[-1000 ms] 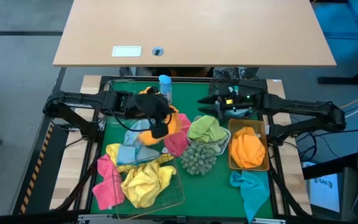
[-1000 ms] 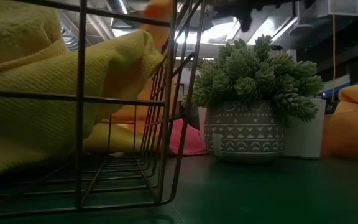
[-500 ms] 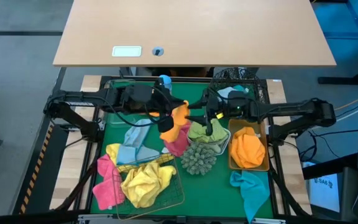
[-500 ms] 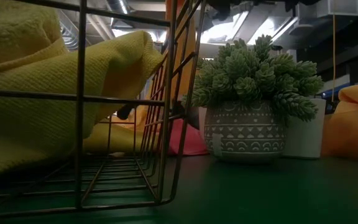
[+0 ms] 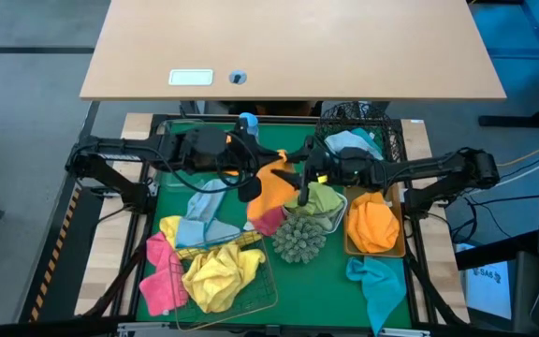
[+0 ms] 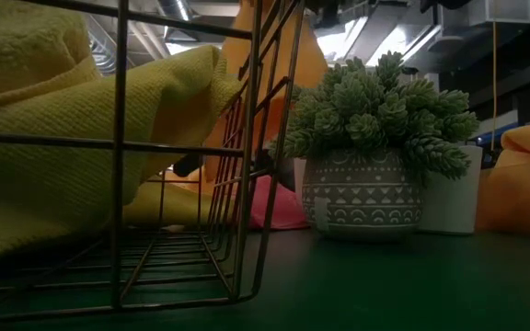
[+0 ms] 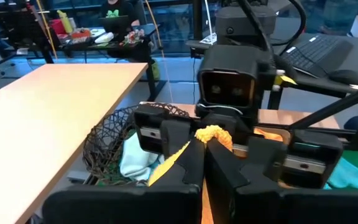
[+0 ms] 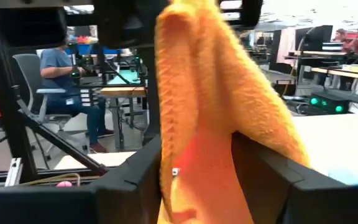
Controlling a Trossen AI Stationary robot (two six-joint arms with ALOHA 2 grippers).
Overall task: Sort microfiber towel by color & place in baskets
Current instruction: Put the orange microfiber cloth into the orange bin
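Note:
An orange towel (image 5: 274, 185) hangs over the middle of the table between my two grippers; it also shows in the low view (image 6: 283, 64). My left gripper (image 5: 254, 180) reaches in from the left and is shut on it. My right gripper (image 5: 299, 180) faces it from the right, open. Its fingers (image 8: 138, 177) stand on either side of the hanging cloth, and I cannot tell whether they touch it. The baskets lie around. The black mesh basket (image 5: 374, 120) holds a pale blue towel. The tan tray (image 5: 347, 245) holds an orange one. My left gripper pinches a bunched fold at the orange towel's top (image 7: 213, 133) between its two fingers. The fingers come nearly level from the table's left. The towel hangs slack below them, spreading toward my right gripper.
The gold wire basket (image 5: 268, 298) holds a yellow towel. A green towel (image 5: 318, 199) lies in the white tray. The potted green succulent (image 5: 298, 239) sits below the grippers, the blue spray bottle (image 5: 248, 123) behind them. Pink (image 5: 162, 273), pale blue (image 5: 199, 225) and teal (image 5: 377, 285) towels lie about.
My left gripper has risen and tipped up toward level, lifting the orange towel off the left-hand pile so that it hangs free. My right gripper has moved a little to the left and now straddles the hanging cloth.

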